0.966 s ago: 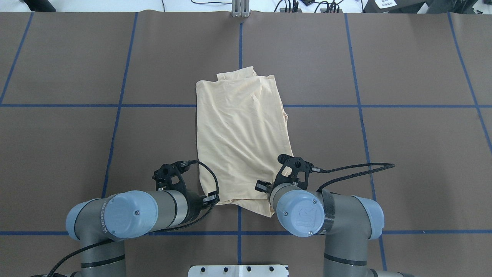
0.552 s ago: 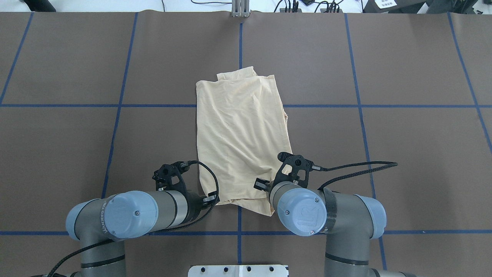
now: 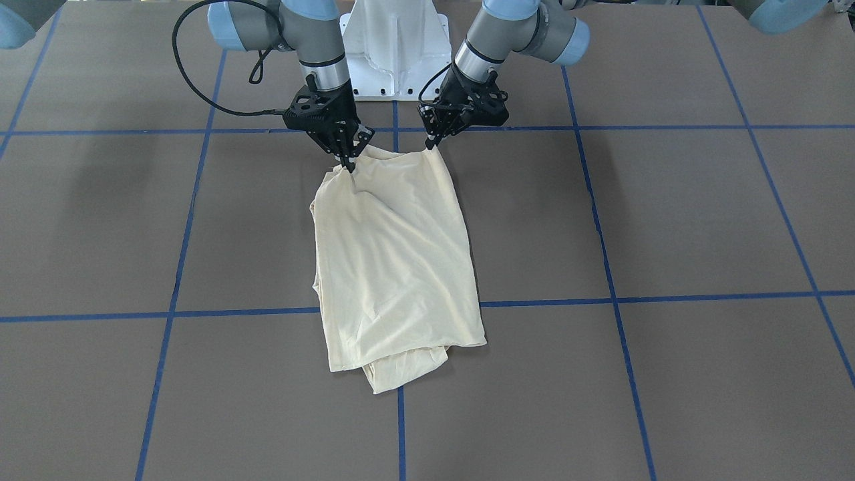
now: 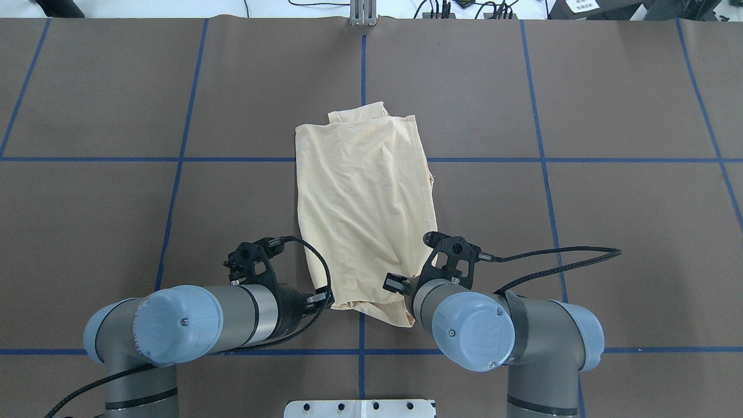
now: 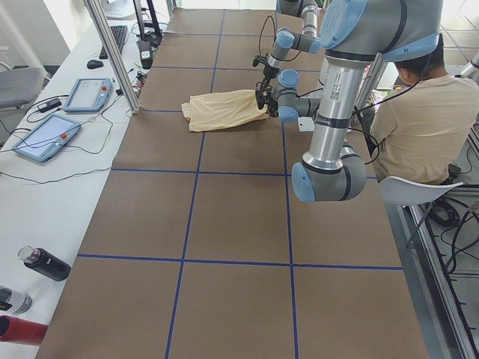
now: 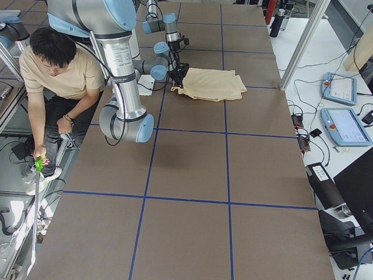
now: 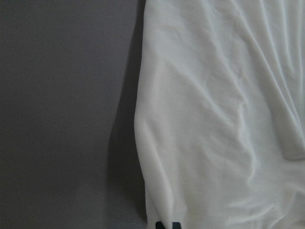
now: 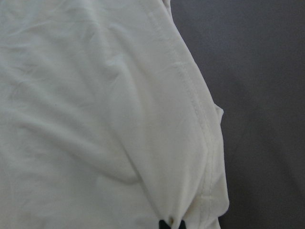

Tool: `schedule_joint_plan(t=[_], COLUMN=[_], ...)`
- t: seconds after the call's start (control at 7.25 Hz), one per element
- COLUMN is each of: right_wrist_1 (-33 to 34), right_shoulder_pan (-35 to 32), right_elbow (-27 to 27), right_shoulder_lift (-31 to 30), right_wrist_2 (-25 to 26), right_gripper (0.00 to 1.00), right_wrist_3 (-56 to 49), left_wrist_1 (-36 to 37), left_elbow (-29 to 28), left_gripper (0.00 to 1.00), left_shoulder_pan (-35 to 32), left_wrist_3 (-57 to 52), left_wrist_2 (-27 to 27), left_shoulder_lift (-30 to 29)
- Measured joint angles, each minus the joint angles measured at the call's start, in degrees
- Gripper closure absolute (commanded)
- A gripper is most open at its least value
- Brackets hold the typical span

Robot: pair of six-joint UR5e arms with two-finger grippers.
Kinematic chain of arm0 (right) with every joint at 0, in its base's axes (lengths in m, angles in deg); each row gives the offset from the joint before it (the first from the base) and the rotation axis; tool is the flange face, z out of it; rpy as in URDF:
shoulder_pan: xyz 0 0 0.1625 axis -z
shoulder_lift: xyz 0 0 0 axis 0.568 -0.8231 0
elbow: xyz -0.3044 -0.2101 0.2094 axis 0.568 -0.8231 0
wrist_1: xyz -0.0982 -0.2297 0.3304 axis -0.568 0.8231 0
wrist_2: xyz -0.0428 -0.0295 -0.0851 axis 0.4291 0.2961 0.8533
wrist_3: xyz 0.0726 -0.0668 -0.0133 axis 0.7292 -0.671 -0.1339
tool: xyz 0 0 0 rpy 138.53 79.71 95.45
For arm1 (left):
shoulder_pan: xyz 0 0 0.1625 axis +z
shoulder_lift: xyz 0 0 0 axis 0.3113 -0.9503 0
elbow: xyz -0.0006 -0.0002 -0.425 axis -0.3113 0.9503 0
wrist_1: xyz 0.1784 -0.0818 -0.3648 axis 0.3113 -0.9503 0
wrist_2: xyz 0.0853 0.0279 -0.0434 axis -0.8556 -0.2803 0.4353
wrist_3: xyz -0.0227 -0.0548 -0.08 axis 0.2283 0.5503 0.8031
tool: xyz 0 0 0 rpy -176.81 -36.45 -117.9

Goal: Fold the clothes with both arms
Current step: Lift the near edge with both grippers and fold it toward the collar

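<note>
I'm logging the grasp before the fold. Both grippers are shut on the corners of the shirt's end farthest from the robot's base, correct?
Not quite: they hold the end nearest the white base. The front-facing view shows the left gripper and the right gripper each shut on a corner of the shirt at that end.

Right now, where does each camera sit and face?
Front-facing: across the table, facing the pedestal; left gripper, right gripper pinching the T-shirt.
Overhead: behind, looking down; left arm, right arm.
Exterior left: table's left end; left arm nearest.
Exterior right: right end; right arm nearest.
Left wrist: down onto T-shirt; own fingertips.
Right wrist: down onto seam; own fingertips.
Shared: all show the T-shirt.
</note>
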Motion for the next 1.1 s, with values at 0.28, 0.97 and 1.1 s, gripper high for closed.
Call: schedule_joint_plan(t=[0.28,0.97,1.1], right_wrist_1=[1.0,7.9,7.9], right_shoulder_pan=[4.5,3.3,0.9], right_elbow=[8.4,12.3,10.4], right_shoulder_lift=[-4.3,-1.4,0.0], right_wrist_2=[2.2,3.3,3.2], right_gripper=[1.0,1.0,1.0], right_wrist_3=[1.2,1.5,1.4], left_wrist_1=[4.8,13.6,13.6], left_elbow=[9.0,12.6,10.7], left_gripper=[1.0,1.0,1.0], left_shoulder_pan=[0.6,-1.6,-3.4], left_wrist_3=[0.5,-0.7,-2.0], left_wrist_2=[0.1,1.9,1.8], left_shoulder_lift=[1.7,0.2,-0.7])
